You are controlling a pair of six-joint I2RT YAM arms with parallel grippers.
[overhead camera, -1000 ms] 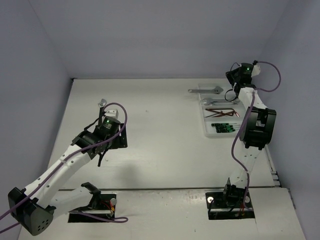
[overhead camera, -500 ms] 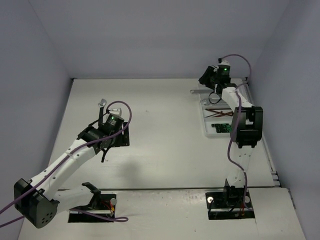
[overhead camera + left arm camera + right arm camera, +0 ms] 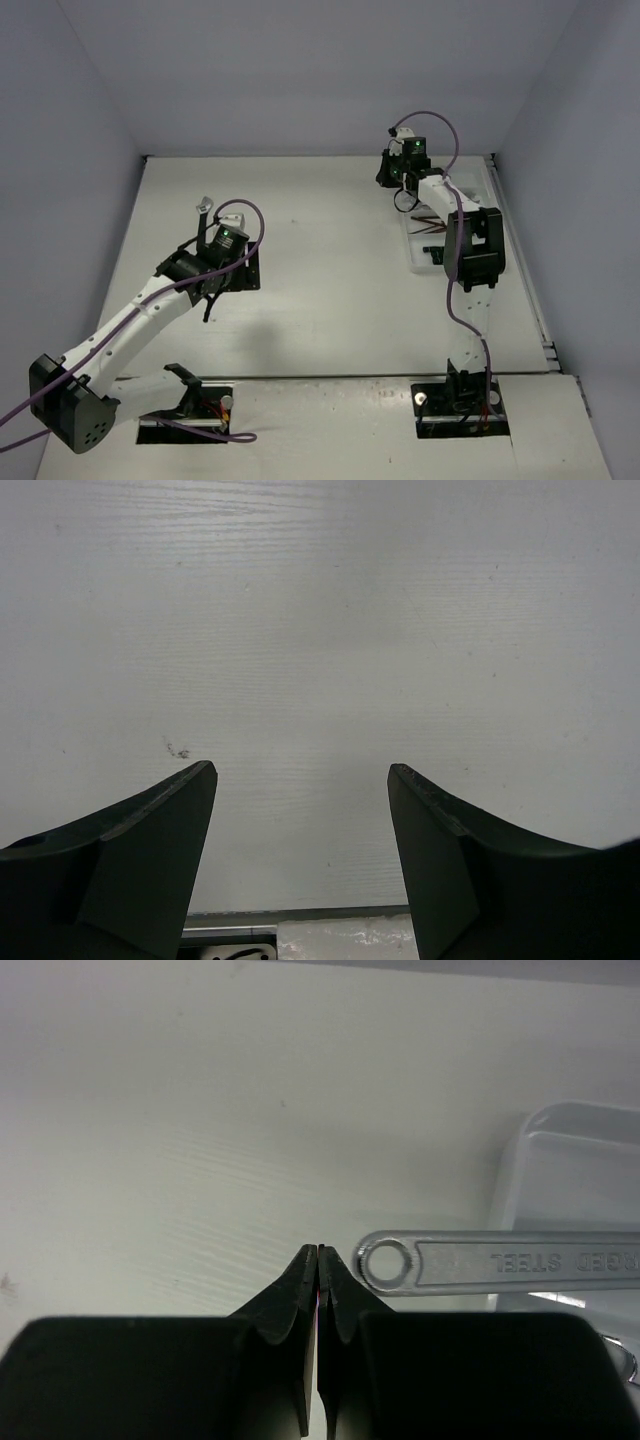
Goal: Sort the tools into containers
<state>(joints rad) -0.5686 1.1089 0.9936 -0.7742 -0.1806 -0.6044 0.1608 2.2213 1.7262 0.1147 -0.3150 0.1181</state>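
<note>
Wrench [image 3: 520, 1260] sits just right of the right claw [image 3: 317, 1252], which is pinched shut on nothing; left claw [image 3: 302, 775] gapes wide.

Faintly scuffed white table [image 3: 320, 300], grey walls [image 3: 300, 70]

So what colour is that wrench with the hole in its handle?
The wrench is shiny silver, lettering along its handle; clearest in the right wrist view.

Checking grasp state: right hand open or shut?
Shut, holding nothing. On the right hand the fingertips meet; the wrench lies beside them, not between.
</note>
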